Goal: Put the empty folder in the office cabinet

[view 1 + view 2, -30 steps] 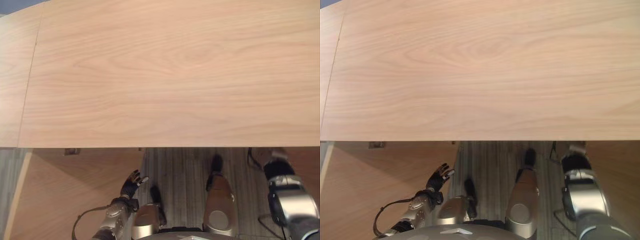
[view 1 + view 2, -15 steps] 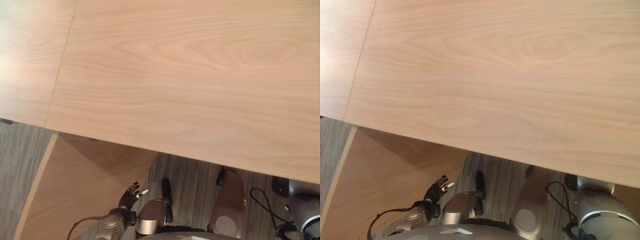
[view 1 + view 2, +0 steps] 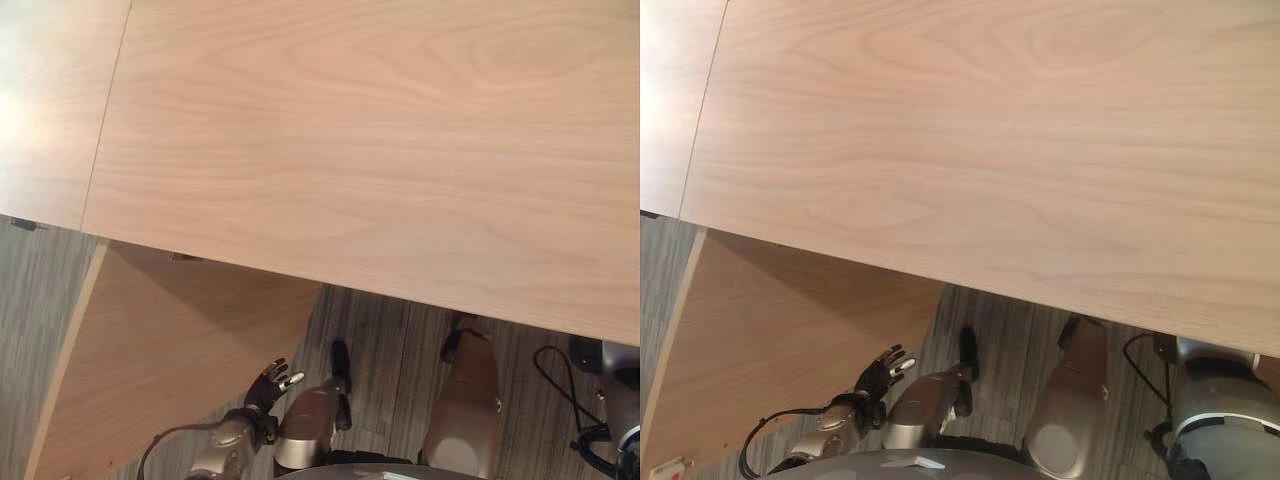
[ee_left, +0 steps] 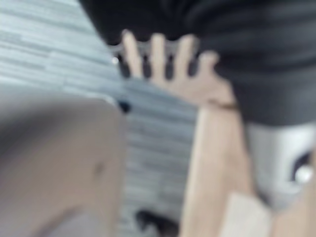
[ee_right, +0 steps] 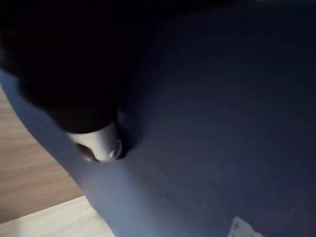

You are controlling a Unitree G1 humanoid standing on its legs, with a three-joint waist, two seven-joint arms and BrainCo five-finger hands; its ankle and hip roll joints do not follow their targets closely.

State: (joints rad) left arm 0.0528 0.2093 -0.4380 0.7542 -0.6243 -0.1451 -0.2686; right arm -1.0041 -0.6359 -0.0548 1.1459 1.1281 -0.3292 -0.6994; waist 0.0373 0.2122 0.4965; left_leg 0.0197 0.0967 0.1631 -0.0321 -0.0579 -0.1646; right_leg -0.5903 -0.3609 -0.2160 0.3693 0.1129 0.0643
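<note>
One blue folder (image 5: 212, 123) lies against the right hand (image 5: 96, 145) (grip unclear); left hand (image 3: 268, 378) fingers spread.

Silver-grey arms, silver-tipped dark left hand (image 3: 268, 381), dark ribbed cover.

No readable text, numbers or signs anywhere. Small pale label (image 5: 242, 228) on the dark blue flat folder (image 5: 222, 123), too blurred to make out. Light wooden cabinet top (image 3: 380, 150) plain, unmarked.
</note>
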